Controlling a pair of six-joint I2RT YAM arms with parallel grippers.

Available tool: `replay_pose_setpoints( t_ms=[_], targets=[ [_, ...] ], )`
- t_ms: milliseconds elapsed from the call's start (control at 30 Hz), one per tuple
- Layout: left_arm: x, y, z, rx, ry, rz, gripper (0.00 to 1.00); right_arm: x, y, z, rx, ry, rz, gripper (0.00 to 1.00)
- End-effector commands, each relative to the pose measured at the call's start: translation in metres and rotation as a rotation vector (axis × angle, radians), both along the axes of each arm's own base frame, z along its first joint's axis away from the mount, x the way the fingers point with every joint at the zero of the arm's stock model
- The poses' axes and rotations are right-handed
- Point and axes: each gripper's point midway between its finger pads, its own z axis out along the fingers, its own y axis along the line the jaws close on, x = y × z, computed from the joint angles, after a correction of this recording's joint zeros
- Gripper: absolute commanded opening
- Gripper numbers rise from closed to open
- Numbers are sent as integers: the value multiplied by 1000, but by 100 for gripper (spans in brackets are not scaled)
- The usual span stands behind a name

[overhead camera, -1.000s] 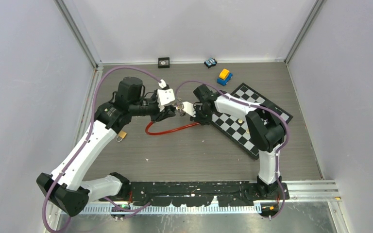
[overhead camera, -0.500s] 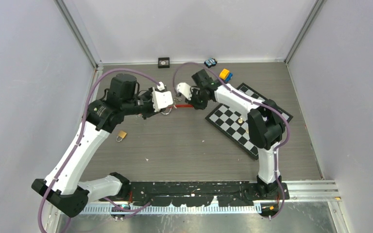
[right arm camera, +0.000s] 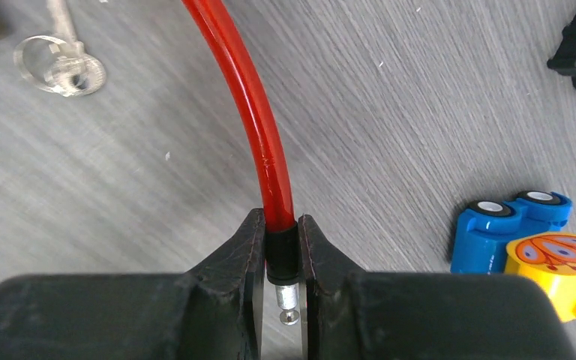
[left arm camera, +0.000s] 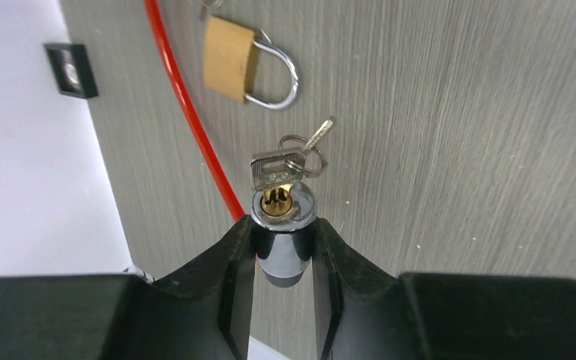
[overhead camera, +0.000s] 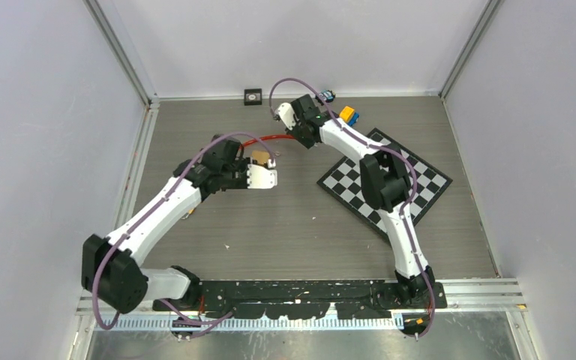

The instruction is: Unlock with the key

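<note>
My left gripper is shut on a chrome lock cylinder. A key sits in its brass keyhole, with a ring and a second key hanging from it. A red cable runs from the cylinder. My right gripper is shut on the cable's black end sleeve; its bare metal pin sticks out, free of the cylinder. In the top view the left gripper is mid-table and the right gripper is farther back, the cable arching between them.
A brass padlock lies ahead of the left gripper. Loose keys lie by the cable. Blue and yellow toy cars sit right of the right gripper. A chessboard lies at right, and a small black square by the back wall.
The grippers were close together at the lock. Now the right gripper has pulled the cable end back toward the far wall, and the left has drawn the cylinder nearer.
</note>
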Motion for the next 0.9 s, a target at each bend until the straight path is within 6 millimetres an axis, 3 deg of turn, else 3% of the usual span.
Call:
replay_pose_setpoints(
  t_ms=[0, 200, 267, 600, 867],
  targets=[
    [35, 16, -13, 139, -139, 22, 0, 41, -8, 31, 50, -129, -167, 1],
    [39, 15, -44, 174, -103, 7, 1, 50, -16, 15, 38, -120, -216, 1],
    [35, 13, -57, 179, -84, -5, 5, 51, -19, 12, 23, -124, -219, 1],
    [20, 11, -130, 378, -7, -65, 11, 39, -24, -6, 1, -88, -223, 16],
    [5, 9, -153, 461, 20, -101, 17, 30, -27, -9, -2, -72, -221, 22]
  ],
)
